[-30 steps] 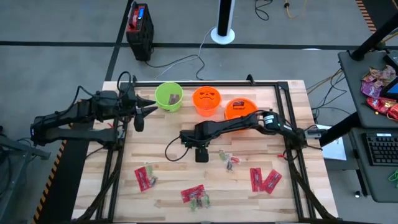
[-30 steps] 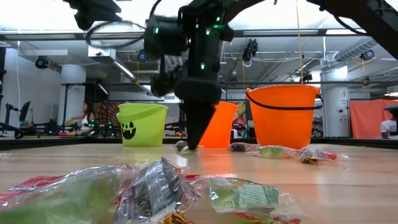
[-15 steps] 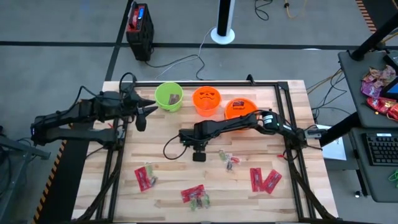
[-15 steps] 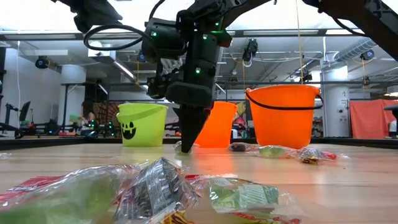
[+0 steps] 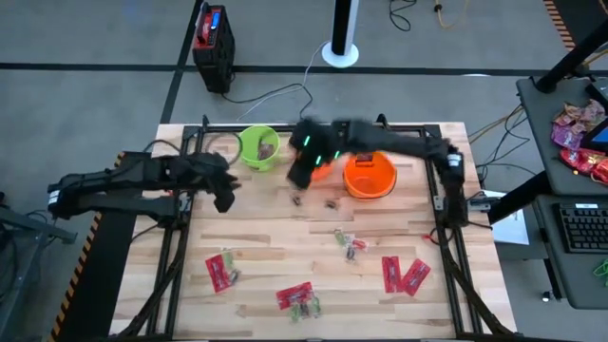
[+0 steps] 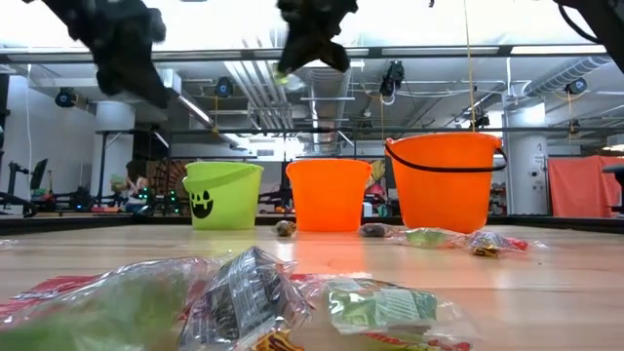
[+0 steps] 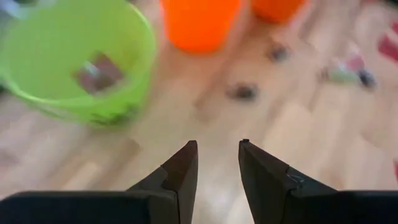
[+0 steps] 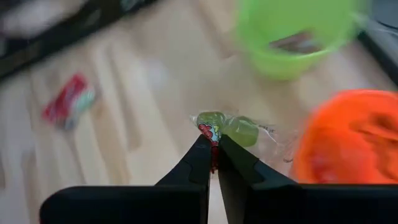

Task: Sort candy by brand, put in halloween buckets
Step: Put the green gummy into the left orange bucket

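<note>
My right gripper (image 8: 211, 142) is shut on a small green-and-red wrapped candy (image 8: 231, 129). It hangs high above the table (image 6: 308, 29), between the lime green bucket (image 5: 257, 147) and the two orange buckets (image 5: 369, 175). My left gripper (image 7: 217, 152) is open with nothing between its fingers. It hovers over the wood near the green bucket (image 7: 74, 56), which has a brown piece (image 7: 96, 71) lying in it. Two dark minis (image 5: 331, 202) lie in front of the buckets. Green-and-red pieces (image 5: 350, 243) and red packets (image 5: 404, 275) lie nearer the front. My right gripper pinches the candy's red twisted wrapper end (image 8: 208, 131) between its two fingertips. The green body (image 8: 239, 129) sticks out sideways beyond the fingers. The piece is lifted well clear of the table and shows just below the gripper (image 6: 283, 72) in the low view.
More red packets with green pieces lie at the front left (image 5: 220, 271) and front middle (image 5: 295, 297). Crinkly clear wrappers (image 6: 244, 297) fill the low view's foreground. A black frame (image 5: 442, 190) borders the table. There is bare wood between the buckets and the front candies.
My right gripper has lifted a green-and-red piece off the middle of the table. It has risen fast and swung toward the far edge, up to the buckets. My left gripper has come down and a little toward the near edge.
</note>
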